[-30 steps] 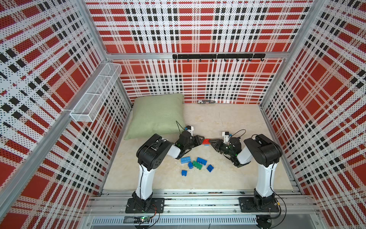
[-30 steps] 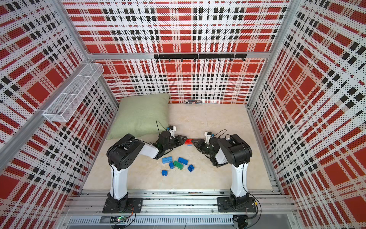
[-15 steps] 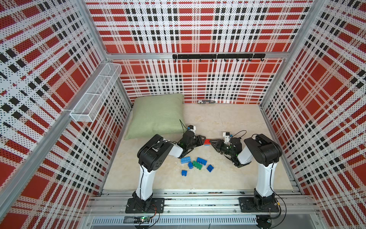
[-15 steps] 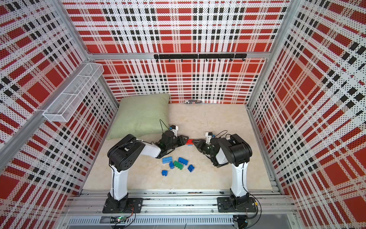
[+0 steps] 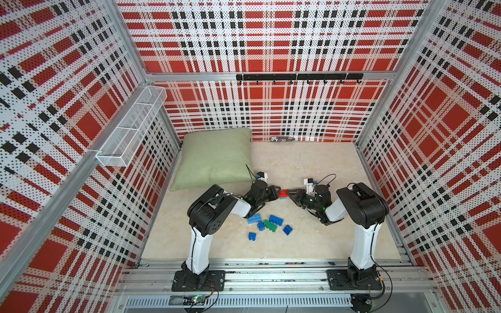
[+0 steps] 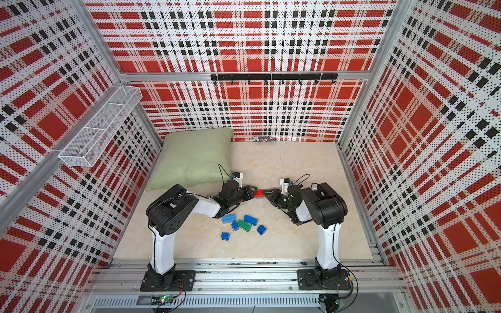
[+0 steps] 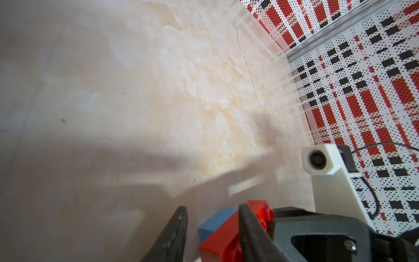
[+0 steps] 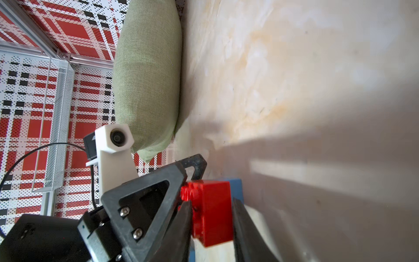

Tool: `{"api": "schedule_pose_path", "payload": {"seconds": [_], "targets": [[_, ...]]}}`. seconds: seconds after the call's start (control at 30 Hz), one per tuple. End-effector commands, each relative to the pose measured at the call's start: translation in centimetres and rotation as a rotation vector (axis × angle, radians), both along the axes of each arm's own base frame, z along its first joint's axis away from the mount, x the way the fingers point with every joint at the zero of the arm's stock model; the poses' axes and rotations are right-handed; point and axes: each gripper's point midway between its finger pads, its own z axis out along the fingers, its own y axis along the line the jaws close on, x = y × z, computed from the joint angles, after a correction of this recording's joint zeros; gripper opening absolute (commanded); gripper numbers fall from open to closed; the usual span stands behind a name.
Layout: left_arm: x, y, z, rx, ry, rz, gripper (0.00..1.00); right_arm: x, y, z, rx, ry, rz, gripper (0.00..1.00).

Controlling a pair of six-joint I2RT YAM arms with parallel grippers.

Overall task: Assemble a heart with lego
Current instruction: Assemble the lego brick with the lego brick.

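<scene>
The red brick (image 8: 210, 211), stacked on a light blue brick (image 7: 217, 221), looks light, rigid and slick, and is probably best pinched across its flat sides. It is mid-counter (image 5: 311, 162), clamped in the right gripper (image 8: 212, 204). The left gripper (image 7: 212, 207) straddles the pair narrowly; I cannot tell whether it pinches. Loose bricks (image 5: 270, 225) lie nearer.

The beige marbled tabletop (image 5: 311, 168) carries a green pillow (image 5: 214, 157) and scattered blue and green lego bricks (image 5: 270, 225).
</scene>
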Motion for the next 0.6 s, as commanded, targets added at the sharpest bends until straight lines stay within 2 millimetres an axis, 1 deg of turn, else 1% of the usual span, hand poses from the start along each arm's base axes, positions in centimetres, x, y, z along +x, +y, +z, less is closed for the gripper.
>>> {"api": "schedule_pose_path", "payload": {"seconds": [0.0,0.07,0.13,0.17,0.23,0.33,0.4,0.5,0.57], "targets": [[-4.0,1.7,-6.9,0.147,0.176,-0.026,0.42,-2.1,-1.9,-6.3,-0.157,0.228,-0.053,0.31],[-4.1,2.0,-7.1,0.157,0.168,-0.010,0.42,-2.4,-2.4,-7.1,-0.189,0.261,-0.066,0.31],[-4.0,2.0,-7.5,0.167,0.169,-0.013,0.42,-2.7,-2.5,-7.5,-0.200,0.268,-0.064,0.31],[-3.8,2.1,-7.6,0.171,0.172,-0.013,0.42,-2.7,-2.4,-7.4,-0.196,0.264,-0.059,0.31],[-3.2,2.3,-7.1,0.168,0.160,0.002,0.42,-2.7,-2.2,-6.7,-0.175,0.242,-0.058,0.31],[-1.8,2.4,-5.3,0.204,0.104,0.013,0.43,-2.8,-1.7,-5.0,-0.144,0.195,-0.068,0.35],[-0.8,1.9,-3.9,0.222,0.063,0.006,0.44,-2.4,-1.4,-3.8,-0.114,0.169,-0.072,0.38],[0.6,1.3,-1.8,0.204,0.010,0.011,0.45,-1.9,-1.4,-2.1,-0.067,0.144,-0.105,0.40],[1.6,1.0,0.0,0.188,-0.026,0.015,0.46,-1.6,-1.5,-1.4,-0.063,0.131,-0.115,0.41]]}}
